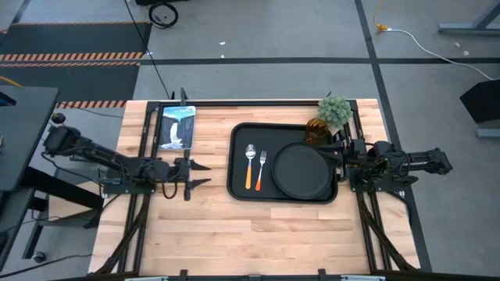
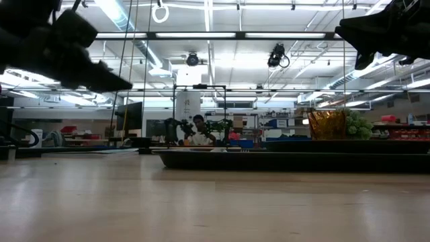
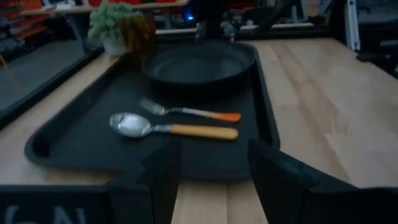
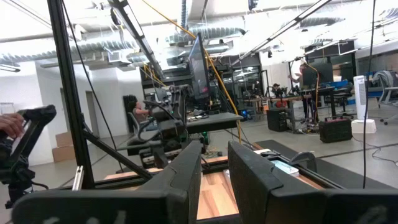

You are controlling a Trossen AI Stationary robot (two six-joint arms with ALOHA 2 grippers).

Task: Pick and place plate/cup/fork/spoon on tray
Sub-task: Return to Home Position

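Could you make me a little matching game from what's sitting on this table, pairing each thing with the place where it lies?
Things:
1. plate
2. cup
3. spoon
4. fork

Places:
A. back right corner of the tray, next to the small green plant
B. on the tray, nearest its left edge
C. right half of the tray, the big round dark thing
D. between the spoon and the plate

Pairs: 1-C, 2-A, 3-B, 4-D

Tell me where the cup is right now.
In the high view the cup stands at the tray's far right corner, beside the small plant, just behind the plate.
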